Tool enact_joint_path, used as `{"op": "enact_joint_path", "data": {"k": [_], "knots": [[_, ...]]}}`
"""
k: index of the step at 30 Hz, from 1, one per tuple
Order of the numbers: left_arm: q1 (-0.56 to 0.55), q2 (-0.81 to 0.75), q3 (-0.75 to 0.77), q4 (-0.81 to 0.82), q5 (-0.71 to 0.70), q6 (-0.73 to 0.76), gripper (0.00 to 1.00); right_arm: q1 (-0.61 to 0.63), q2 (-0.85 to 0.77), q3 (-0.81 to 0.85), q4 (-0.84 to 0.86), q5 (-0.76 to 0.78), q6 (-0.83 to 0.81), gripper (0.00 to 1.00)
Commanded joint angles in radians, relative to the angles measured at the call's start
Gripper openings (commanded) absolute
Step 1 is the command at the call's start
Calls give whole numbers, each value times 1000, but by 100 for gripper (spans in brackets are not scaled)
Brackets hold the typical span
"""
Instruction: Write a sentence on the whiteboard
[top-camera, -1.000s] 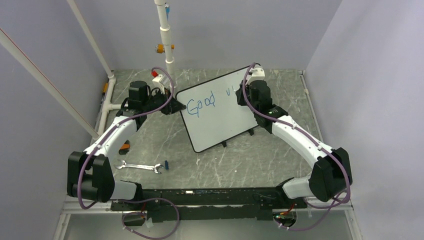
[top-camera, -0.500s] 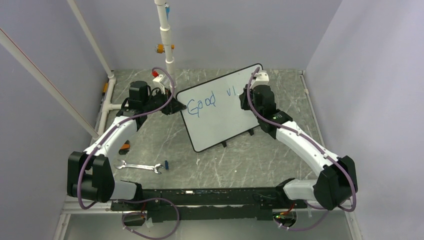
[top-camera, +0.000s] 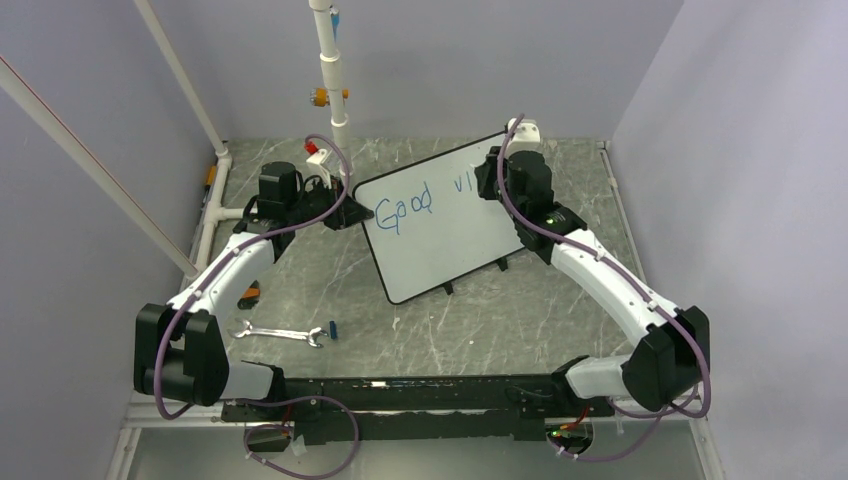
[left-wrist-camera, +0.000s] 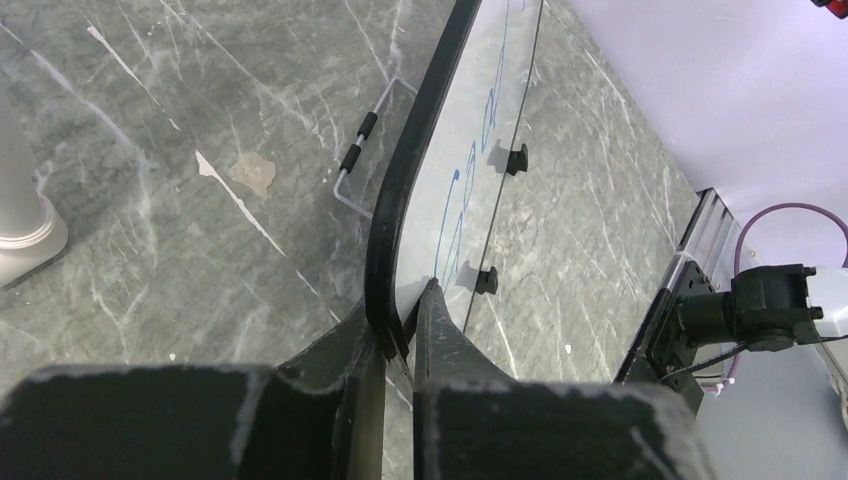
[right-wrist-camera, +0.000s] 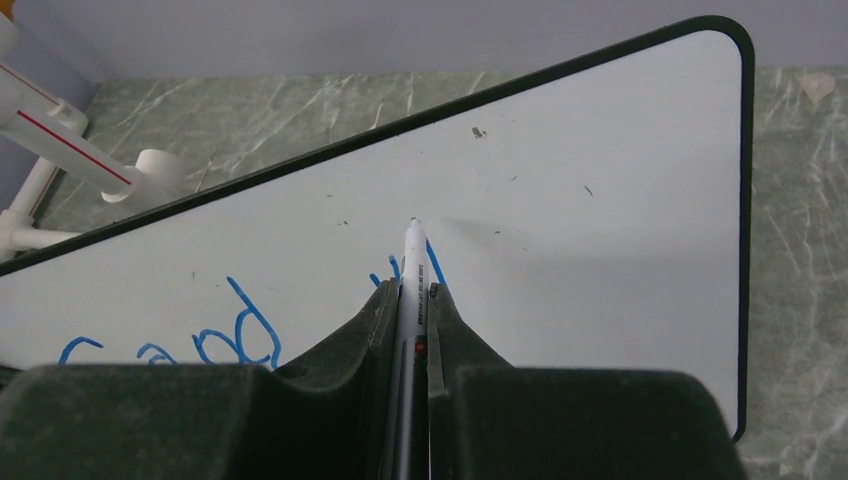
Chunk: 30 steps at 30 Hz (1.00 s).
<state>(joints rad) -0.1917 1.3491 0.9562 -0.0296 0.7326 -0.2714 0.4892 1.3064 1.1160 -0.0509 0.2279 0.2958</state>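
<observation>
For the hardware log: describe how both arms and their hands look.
The left arm and right arm have curved white shells with chunky black joint housings. A purple cable loops along each. The left hand and right hand are matte black, each with two tapered, wedge-shaped fingers scuffed pale along the edges.

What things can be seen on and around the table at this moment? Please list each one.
whiteboard: one, white with black frame, middle of the table
lettering: blue, "Good vi", on the whiteboard
marker: one, white, tip at the lettering
wrench: one, silver, near the left arm's base
small blue piece: one, beside the wrench; kind unclear
pipes: white, back left
table: one, grey-green marbled
left gripper: black, shut on the whiteboard's edge
right gripper: black, shut on the marker
</observation>
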Motion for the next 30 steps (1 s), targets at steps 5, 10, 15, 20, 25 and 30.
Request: {"op": "enact_joint_path", "data": {"k": [5,10,15,20,25,30], "knots": [[-5,-17,-2,-25,-166,190,0,-3,59,75,46,-37,17,0],[-5,-23,-5,-20,-167,192,0,-3,78,72,46,-31,11,0],[-6,-25,-5,-20,-167,192,0,-3,64,41,46,-6,4,0],[-7,-21,-3,-23,-171,192,0,-3,34,32,40,13,-2,0],[-8,-23,-6,-20,-170,194,0,-3,-29,-10,72,68,-6,0],[-9,-20,-4,-20,-167,195,0,-3,-38,-13,87,88,-16,0]]}}
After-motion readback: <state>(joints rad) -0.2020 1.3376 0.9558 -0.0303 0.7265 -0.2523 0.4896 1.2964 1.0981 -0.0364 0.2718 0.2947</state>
